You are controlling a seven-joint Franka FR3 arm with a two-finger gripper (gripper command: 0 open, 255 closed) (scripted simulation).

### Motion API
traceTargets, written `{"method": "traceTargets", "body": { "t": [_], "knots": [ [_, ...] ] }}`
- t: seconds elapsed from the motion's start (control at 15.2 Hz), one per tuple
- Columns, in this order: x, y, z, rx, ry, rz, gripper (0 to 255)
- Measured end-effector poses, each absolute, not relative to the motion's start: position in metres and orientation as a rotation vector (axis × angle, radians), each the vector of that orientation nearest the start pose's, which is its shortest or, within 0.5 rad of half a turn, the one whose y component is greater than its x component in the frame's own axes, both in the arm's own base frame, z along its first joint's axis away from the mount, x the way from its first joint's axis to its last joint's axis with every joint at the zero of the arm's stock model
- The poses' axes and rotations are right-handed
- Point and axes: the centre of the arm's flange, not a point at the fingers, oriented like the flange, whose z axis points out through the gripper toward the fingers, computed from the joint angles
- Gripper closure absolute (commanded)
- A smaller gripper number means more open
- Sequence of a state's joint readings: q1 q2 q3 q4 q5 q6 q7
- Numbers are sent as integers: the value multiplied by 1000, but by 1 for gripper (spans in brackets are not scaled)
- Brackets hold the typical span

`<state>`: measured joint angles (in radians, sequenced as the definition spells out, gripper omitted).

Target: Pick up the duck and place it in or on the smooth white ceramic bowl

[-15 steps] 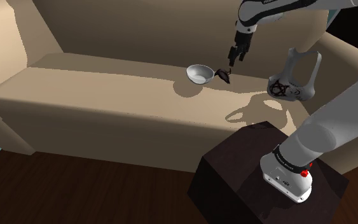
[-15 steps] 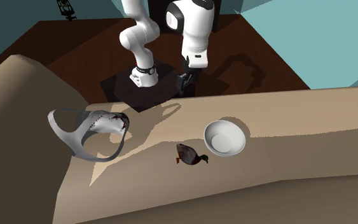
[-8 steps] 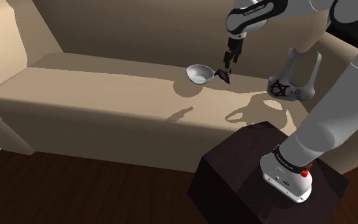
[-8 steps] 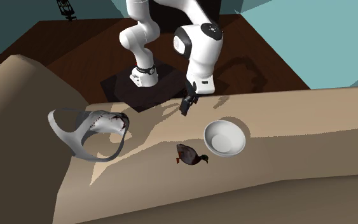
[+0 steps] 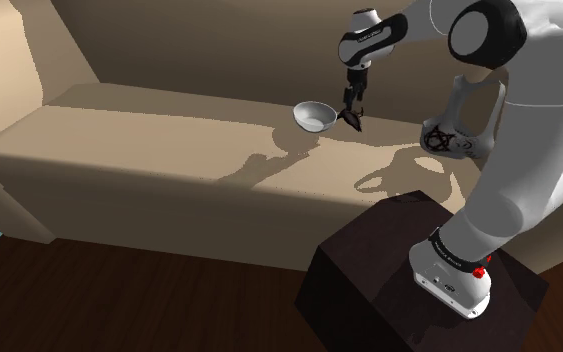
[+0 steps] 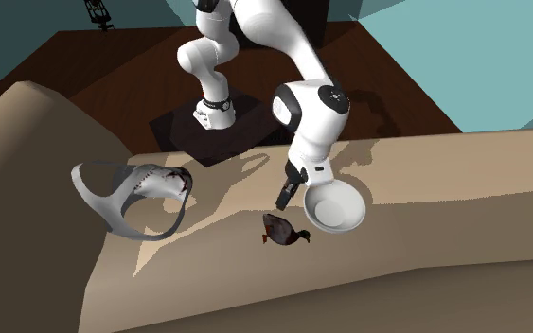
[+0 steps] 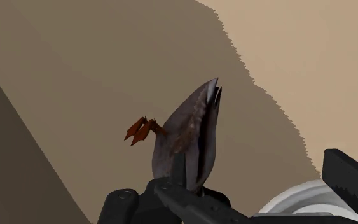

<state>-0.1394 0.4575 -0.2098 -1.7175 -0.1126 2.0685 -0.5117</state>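
Note:
A dark brown duck (image 5: 352,119) with orange feet lies on the tan sofa seat, close beside the white bowl (image 5: 313,116). In the second exterior view the duck (image 6: 283,230) is just left of and below the bowl (image 6: 334,205). My black gripper (image 5: 351,104) hangs directly over the duck, pointing down, a little above it (image 6: 284,199). In the wrist view the duck (image 7: 187,137) lies just ahead of the hand, with the two fingers standing wide apart and not touching it. My gripper (image 7: 234,181) is open, and the bowl's rim (image 7: 298,203) shows beside the far finger (image 7: 352,178).
A grey-white curved frame-like object (image 5: 459,125) stands on the seat near the sofa arm (image 6: 132,194). The sofa backrest (image 5: 219,50) rises right behind duck and bowl. My dark stand box (image 5: 389,260) sits on the wooden floor in front of the sofa.
The arm has swung out over the seat, and the gripper has come down from near the seat's front to just above the duck. Its fingers stayed open; duck and bowl have not moved.

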Motion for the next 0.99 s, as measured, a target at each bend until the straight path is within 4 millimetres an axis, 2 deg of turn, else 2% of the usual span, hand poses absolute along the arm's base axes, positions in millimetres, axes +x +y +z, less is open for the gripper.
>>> {"method": "traceTargets", "body": {
  "t": [0.4,0.99],
  "knots": [
    [662,-245,275,-3256,-485,328,0],
    [662,-259,235,-3257,-495,334,0]
  ]
}}
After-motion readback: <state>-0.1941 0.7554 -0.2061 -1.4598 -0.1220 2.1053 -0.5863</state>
